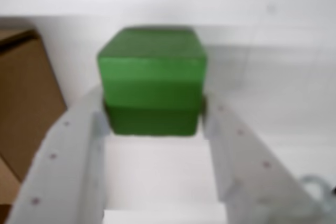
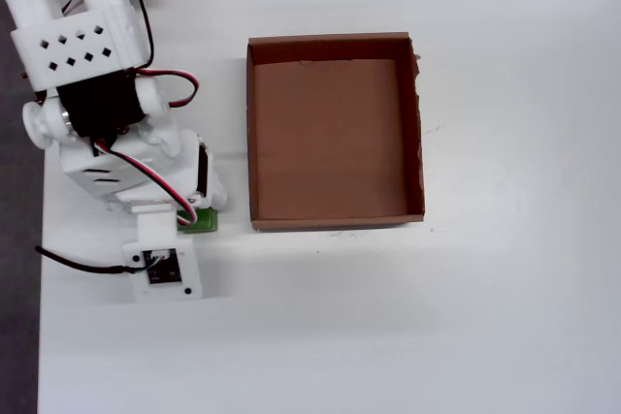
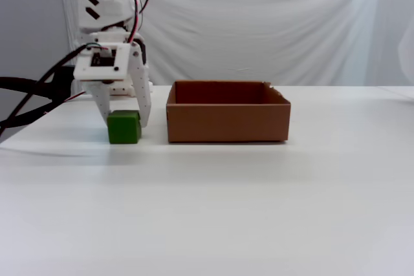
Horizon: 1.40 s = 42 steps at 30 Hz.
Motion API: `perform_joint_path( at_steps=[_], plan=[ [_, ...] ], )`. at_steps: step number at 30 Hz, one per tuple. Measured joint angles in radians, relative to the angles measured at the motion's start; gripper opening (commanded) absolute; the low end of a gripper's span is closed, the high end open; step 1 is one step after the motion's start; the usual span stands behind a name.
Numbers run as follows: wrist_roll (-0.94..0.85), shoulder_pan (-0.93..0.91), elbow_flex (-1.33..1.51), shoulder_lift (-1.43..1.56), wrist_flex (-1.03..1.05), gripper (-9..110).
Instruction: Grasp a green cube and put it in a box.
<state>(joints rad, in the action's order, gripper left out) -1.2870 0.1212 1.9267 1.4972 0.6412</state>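
Green cube (image 1: 151, 87) sits between pincer (image 3: 123, 123) fingertips, clamped (on bench (image 3: 259, 211)); shallow grip could slip during lift toward box (image 3: 228, 121).

Lighting: bright, even, diffuse; shadows faint. Wrist view: soft, blurred throughout. Overhead and fixed views: sharp, no glare.
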Motion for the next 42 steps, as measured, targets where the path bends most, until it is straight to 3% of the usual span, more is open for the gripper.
perform_joint_path(
  at_steps=[8, 20, 31, 42],
  plan=[
    [0.0, 0.0, -0.014, 0.0, 0.023, 15],
    [0.009, 0.044, -0.098, 0.132, 0.245, 14],
    [0.15, 0.249, -0.175, 0.291, 0.414, 14],
    [0.247, 0.454, -0.278, 0.178, 0.48, 14]
  ],
)
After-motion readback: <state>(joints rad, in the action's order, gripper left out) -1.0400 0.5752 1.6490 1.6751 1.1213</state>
